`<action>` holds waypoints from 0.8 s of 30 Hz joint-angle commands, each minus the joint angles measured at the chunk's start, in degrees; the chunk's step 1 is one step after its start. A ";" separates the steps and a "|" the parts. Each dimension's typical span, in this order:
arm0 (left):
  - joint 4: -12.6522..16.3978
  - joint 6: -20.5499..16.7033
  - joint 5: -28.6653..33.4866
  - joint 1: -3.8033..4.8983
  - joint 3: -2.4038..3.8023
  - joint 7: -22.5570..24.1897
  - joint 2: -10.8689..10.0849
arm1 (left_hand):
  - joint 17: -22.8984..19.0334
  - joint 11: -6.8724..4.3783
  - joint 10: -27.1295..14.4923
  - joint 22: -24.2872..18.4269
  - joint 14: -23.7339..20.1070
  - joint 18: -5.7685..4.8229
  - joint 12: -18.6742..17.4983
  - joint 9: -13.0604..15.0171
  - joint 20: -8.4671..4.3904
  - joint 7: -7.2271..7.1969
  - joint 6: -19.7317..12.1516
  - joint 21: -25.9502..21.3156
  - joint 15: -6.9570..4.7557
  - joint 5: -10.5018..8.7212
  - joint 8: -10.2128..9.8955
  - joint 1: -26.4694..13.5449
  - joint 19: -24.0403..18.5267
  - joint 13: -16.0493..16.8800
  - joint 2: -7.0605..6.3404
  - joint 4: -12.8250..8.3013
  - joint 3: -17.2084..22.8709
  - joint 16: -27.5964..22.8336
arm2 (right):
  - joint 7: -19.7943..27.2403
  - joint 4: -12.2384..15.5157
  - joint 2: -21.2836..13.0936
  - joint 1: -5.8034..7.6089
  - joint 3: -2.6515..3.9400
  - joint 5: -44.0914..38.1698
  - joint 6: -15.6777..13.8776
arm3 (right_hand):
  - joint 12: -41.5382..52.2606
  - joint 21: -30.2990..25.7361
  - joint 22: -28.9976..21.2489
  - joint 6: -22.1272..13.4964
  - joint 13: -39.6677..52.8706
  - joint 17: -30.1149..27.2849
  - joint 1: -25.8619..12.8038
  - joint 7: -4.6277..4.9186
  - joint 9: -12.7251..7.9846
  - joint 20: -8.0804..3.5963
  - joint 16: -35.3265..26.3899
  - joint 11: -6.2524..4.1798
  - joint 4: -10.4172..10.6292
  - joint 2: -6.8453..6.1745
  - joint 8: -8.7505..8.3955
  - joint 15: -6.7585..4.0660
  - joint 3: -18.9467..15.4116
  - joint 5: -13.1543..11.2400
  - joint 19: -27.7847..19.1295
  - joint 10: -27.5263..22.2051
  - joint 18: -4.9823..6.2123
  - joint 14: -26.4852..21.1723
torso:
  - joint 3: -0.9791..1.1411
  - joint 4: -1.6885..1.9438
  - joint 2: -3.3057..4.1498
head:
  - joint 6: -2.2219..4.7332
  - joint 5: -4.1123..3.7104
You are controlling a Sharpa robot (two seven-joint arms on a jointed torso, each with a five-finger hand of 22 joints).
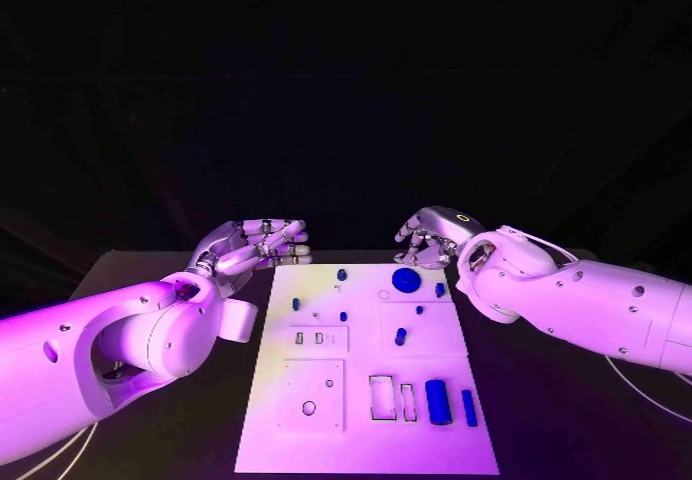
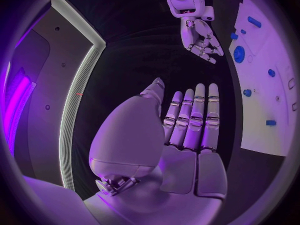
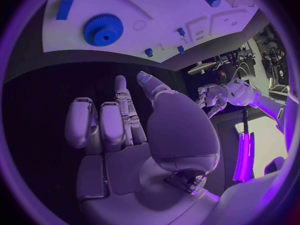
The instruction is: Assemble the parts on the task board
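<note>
1. Head view: the white rectangular task board [image 1: 368, 440] lies lengthwise in the middle of the black bench [image 1: 577, 420], with bare bench along both long sides and beyond its far edge.
2. Head view: the silver many-fingered left hand [image 1: 260, 247] hangs just off the board's far left corner, fingers nearly straight and side by side, nothing in them. The silver many-fingered right hand [image 1: 433, 238] hangs beyond the far right corner, fingers bent downward, likewise empty. Open bench lies between the two hands.
3. Head view: the round blue toothed gear [image 1: 407, 281] lies near the far right edge of the board. Two long blue bars [image 1: 437, 402] lie side by side near the near right edge, beside rectangular slots. Small blue pegs [image 1: 342, 273] are scattered over the far half; a short blue cylinder [image 1: 400, 337] stands mid-board.
4. Left wrist view: the left hand [image 2: 187, 135] shows a flat palm, fingers straight and side by side, holding nothing; dark bench lies before it. The right hand [image 2: 203, 42] hangs opposite, clear of the board edge [image 2: 250, 130].
5. Right wrist view: the right hand [image 3: 119, 130] is empty, fingers partly bent; the gear [image 3: 103, 31] lies on the board close to its edge, and the left hand [image 3: 212, 96] lies well apart.
</note>
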 commanded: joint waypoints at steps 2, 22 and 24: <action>-0.09 0.71 -0.23 0.09 0.04 0.23 0.29 | 0.05 0.11 -0.34 -0.02 -0.25 0.64 -0.18 -0.07 0.01 0.49 -0.21 0.22 -0.03 -0.11 -0.32 0.51 -0.06 -0.03 -0.13 -0.12 -0.21 -0.25 | -1.61 -0.96 -0.06 0.12 0.00 6.02 7.25 | 4.84 1.04 1.45 -0.95 4.33 2.44 0.41 -0.07 0.07 -0.13 1.81 -0.38 0.61 -0.51 0.27 -0.53 -2.77 0.69 1.18 0.02 -1.13 1.61 | 0.12 -0.31 -0.21 | -0.08 -0.05; -0.14 0.66 -0.23 0.07 0.03 0.54 0.41 | 0.07 0.10 -0.31 -0.03 -0.30 0.64 -0.19 -0.06 0.02 0.45 -0.17 0.23 -0.02 -0.11 -0.33 0.55 -0.08 -0.02 -0.11 -0.14 -0.19 -0.30 | -2.82 -6.53 2.92 -2.27 -0.17 1.60 11.37 | 46.55 4.85 7.79 -4.21 46.78 19.85 5.41 0.31 1.18 0.41 12.98 0.04 5.41 3.05 4.48 0.11 -13.17 1.99 4.89 -3.99 -2.37 4.14 | 0.09 0.03 -0.08 | -1.29 0.07; -0.14 0.63 -0.23 0.07 0.03 0.56 0.36 | 0.07 0.10 -0.31 -0.03 -0.30 0.64 -0.19 -0.06 0.02 0.45 -0.17 0.23 -0.02 -0.11 -0.33 0.55 -0.08 -0.02 -0.11 -0.14 -0.19 -0.30 | -2.87 -6.60 2.94 -2.35 -0.17 1.39 11.32 | 47.19 4.92 7.92 -4.28 47.48 20.09 5.42 0.33 1.19 0.44 13.12 0.08 5.54 3.08 4.56 0.14 -13.38 2.00 4.95 -3.87 -2.39 4.16 | 0.09 -0.02 -0.09 | -1.34 0.14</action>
